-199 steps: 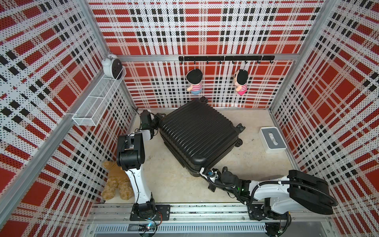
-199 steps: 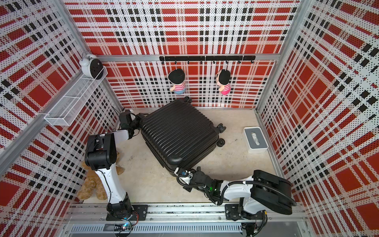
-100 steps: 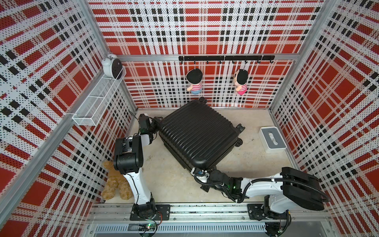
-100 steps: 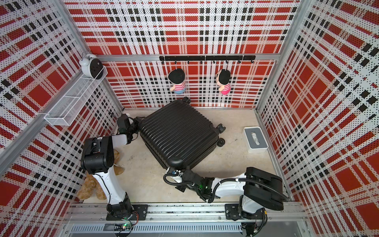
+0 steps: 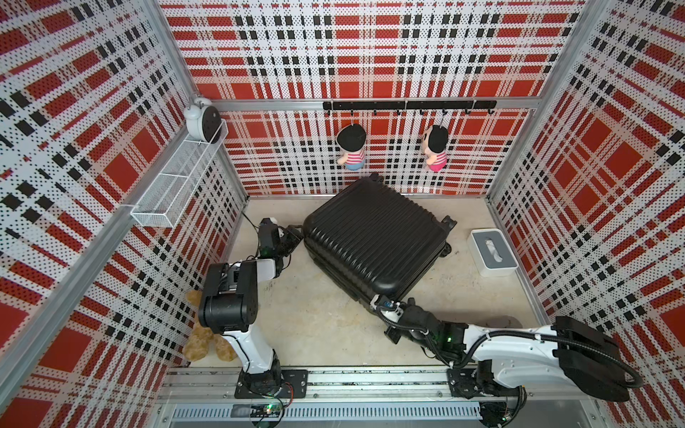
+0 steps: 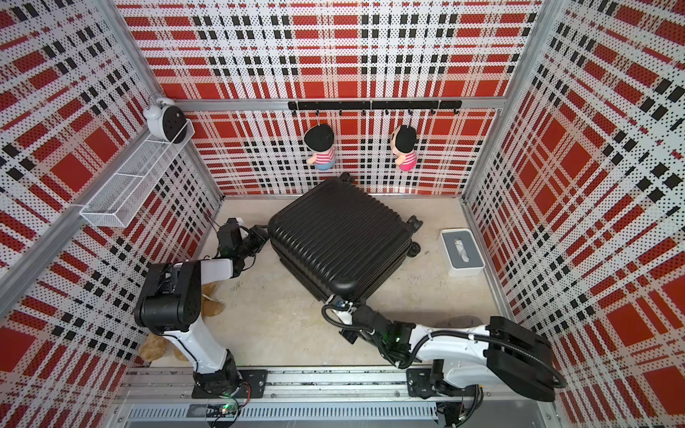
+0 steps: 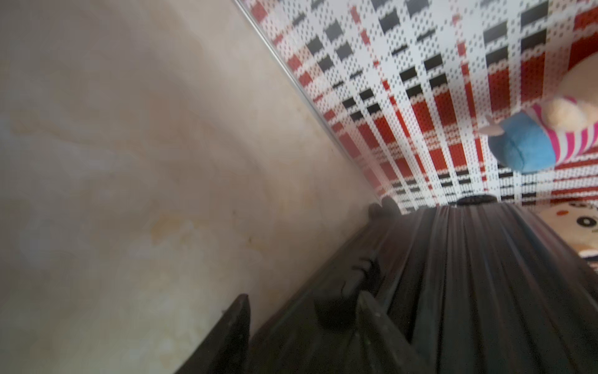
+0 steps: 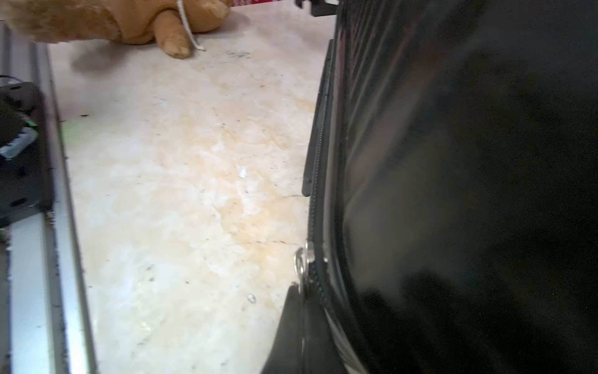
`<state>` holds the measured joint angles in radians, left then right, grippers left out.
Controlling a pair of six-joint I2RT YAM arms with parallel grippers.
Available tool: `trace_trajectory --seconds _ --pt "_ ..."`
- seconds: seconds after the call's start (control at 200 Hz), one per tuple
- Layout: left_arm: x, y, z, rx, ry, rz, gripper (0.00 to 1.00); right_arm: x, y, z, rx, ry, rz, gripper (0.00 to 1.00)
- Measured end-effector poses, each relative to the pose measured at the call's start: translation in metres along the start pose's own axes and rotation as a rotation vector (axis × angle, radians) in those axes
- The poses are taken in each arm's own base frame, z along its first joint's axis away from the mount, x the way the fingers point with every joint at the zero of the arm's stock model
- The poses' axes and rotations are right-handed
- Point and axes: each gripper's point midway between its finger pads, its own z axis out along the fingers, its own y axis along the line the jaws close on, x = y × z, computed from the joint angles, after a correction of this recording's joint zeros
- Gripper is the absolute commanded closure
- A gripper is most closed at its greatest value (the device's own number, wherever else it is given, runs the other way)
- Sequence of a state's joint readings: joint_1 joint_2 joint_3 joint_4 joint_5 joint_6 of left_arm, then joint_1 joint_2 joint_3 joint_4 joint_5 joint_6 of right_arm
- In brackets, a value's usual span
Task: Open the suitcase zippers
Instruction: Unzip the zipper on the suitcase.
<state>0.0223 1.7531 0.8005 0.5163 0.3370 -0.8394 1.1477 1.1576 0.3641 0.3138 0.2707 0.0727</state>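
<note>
So, suitcase (image 5: pixel 374 241): your black ribbed case lies flat on the beige floor (image 5: pixel 318 322) in both top views. It is turned at an angle, with its caster wheels (image 5: pixel 447 223) on the side toward the white-and-grey box (image 5: pixel 493 252), which stands apart from it.
Zippers (image 8: pixel 314 213): in the right wrist view you see the black track running along the shell's seam, with a silver pull (image 8: pixel 301 260) on it.
Right gripper (image 8: pixel 301 291): it is closed, and the pull's lower end goes in between its fingertips. In both top views it sits at the case corner nearest the front rail (image 5: pixel 370 381).
Left gripper (image 7: pixel 302 296): its jaws stand partly apart at the case's side. One finger (image 7: pixel 233 333) is over the floor and the other lies against the ribbed shell. A black knob-like part (image 7: pixel 336 304) sits between them, and the jaws are not closed on it.
Teddy bear (image 5: pixel 202 341): it lies by the left arm's base, well apart from the case.
Dolls (image 5: pixel 352 146): two hang from the hook rail (image 5: pixel 407 105) on the back wall, above the case's far corner.
</note>
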Motion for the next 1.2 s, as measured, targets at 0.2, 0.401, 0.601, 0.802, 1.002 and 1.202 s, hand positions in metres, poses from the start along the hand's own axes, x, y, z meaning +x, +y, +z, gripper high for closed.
trace_trajectory --seconds 0.2,0.401,0.601,0.802,1.002,1.202 --pt "0.046 -0.020 -0.018 0.043 0.068 0.044 0.43 0.016 -0.045 -0.020 0.133 -0.001 0.079 1.00" --pt "0.073 -0.015 -0.045 0.037 0.100 0.033 0.32 0.019 -0.053 -0.023 0.154 -0.002 0.107 1.00" --pt "0.107 -0.002 -0.064 0.008 0.172 -0.001 0.36 0.018 -0.051 -0.016 0.140 -0.011 0.119 1.00" --pt "0.144 -0.028 -0.068 0.116 0.262 -0.038 0.38 0.016 -0.050 -0.013 0.137 -0.018 0.124 1.00" --pt "0.158 -0.030 -0.063 0.188 0.295 -0.101 0.42 0.016 -0.050 -0.013 0.136 -0.018 0.123 1.00" --pt "0.166 -0.029 -0.055 0.257 0.309 -0.160 0.48 0.015 -0.049 -0.013 0.134 -0.017 0.120 1.00"
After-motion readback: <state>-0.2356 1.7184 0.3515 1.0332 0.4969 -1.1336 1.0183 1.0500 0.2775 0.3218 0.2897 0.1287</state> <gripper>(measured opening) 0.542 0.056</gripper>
